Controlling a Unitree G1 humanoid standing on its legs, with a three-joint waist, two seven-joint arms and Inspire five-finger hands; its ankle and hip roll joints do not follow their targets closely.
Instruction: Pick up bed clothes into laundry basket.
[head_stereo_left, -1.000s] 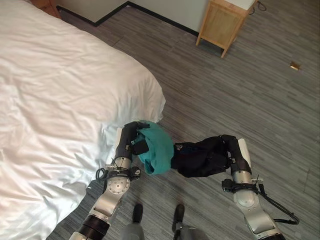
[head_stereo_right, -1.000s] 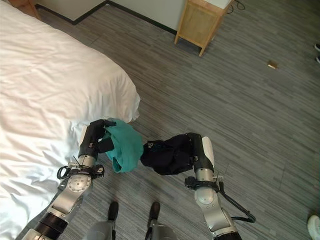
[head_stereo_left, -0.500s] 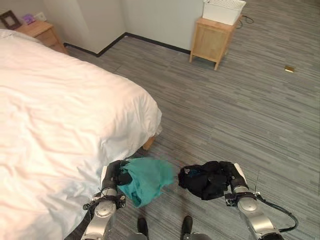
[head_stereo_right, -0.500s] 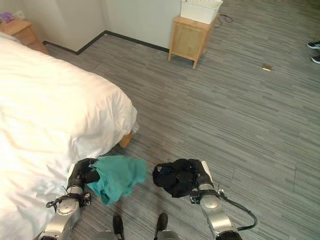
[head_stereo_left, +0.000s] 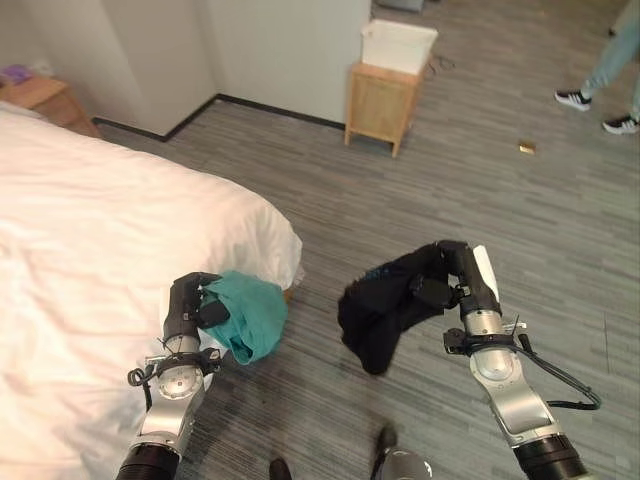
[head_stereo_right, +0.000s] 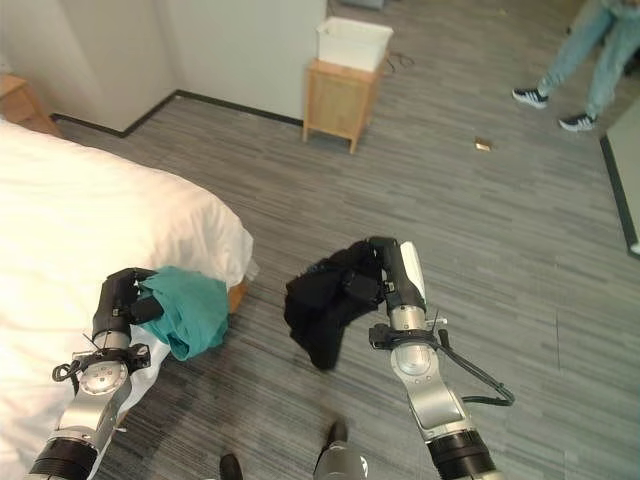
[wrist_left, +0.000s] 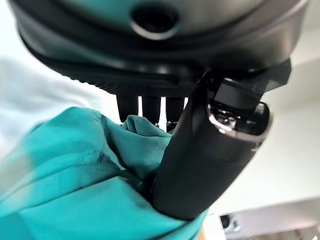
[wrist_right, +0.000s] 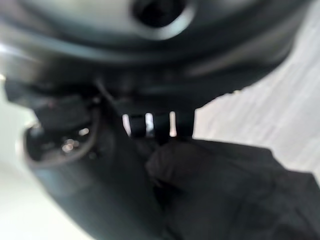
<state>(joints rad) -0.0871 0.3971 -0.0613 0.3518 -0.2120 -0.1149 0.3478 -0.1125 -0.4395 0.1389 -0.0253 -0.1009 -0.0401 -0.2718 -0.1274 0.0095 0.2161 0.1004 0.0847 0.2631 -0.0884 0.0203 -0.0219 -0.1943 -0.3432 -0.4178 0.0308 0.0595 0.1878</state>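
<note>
My left hand is shut on a teal garment that hangs beside the corner of the white bed. In the left wrist view the thumb presses into the teal cloth. My right hand is shut on a black garment that dangles above the grey floor. In the right wrist view the black cloth bunches under the fingers. A white laundry basket stands on a small wooden cabinet at the far wall.
A wooden nightstand stands at the far left beside the bed. A person's legs and shoes show at the far right. A small brown object lies on the floor. Open floor stretches between me and the cabinet.
The camera has tilted up and the whole scene has shifted; the basket and a person's legs have come into view. My right hand has risen with the black garment. Both hands keep their hold.
</note>
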